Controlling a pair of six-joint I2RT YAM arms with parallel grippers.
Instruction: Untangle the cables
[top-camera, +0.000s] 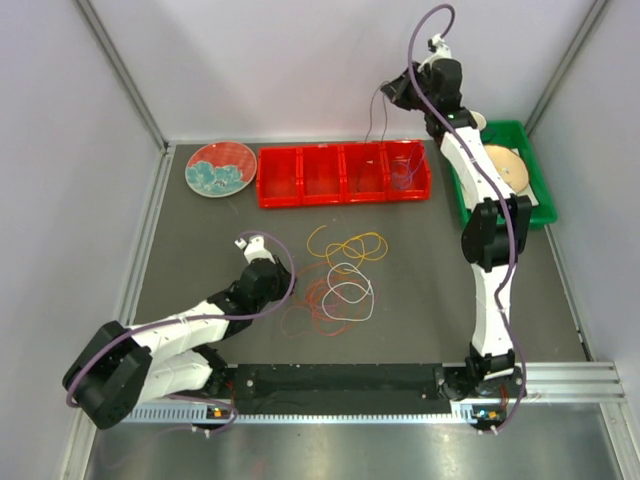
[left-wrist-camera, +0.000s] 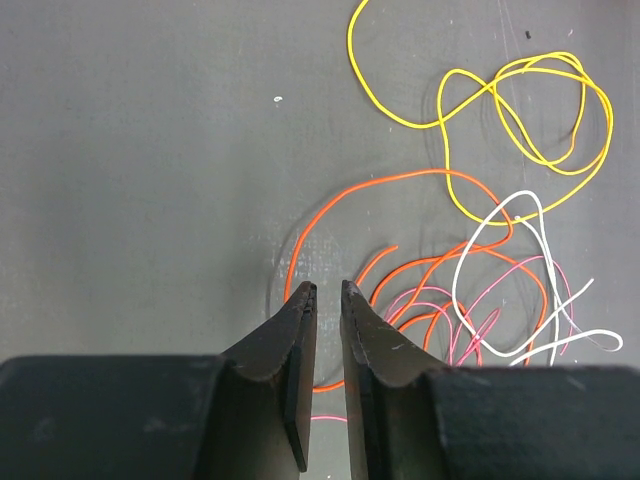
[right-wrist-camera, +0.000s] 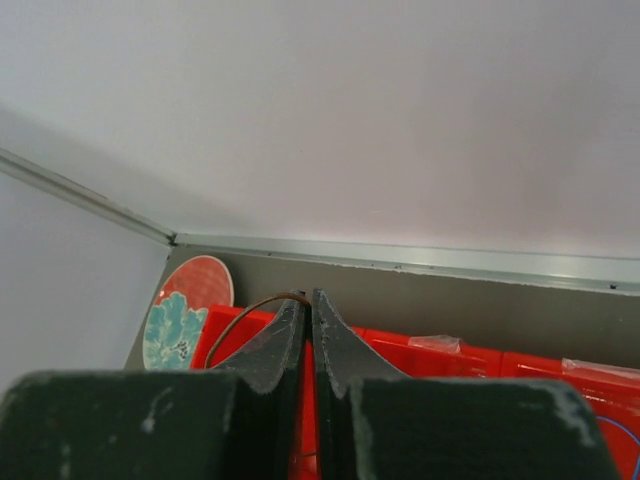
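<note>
A loose tangle of cables lies mid-table: yellow (top-camera: 352, 245), white (top-camera: 350, 290), orange (top-camera: 318, 300) and pink (left-wrist-camera: 500, 300). In the left wrist view the yellow loops (left-wrist-camera: 520, 110) lie far right, the orange cable (left-wrist-camera: 400, 182) curves past the fingertips, and the white one (left-wrist-camera: 500, 235) crosses it. My left gripper (left-wrist-camera: 327, 287) hovers over the tangle's left edge (top-camera: 264, 288), its jaws a narrow gap apart and holding nothing. My right gripper (right-wrist-camera: 309, 295) is raised high at the back (top-camera: 388, 92), shut on a thin dark cable (right-wrist-camera: 245, 308) that hangs down (top-camera: 372, 120).
A red bin (top-camera: 345, 175) with several compartments stands at the back, a thin purple cable (top-camera: 403, 176) in its right one. A red and teal plate (top-camera: 220, 168) lies left of it. A green tray (top-camera: 515, 135) holding a round wooden disc sits at the back right. Walls enclose the table.
</note>
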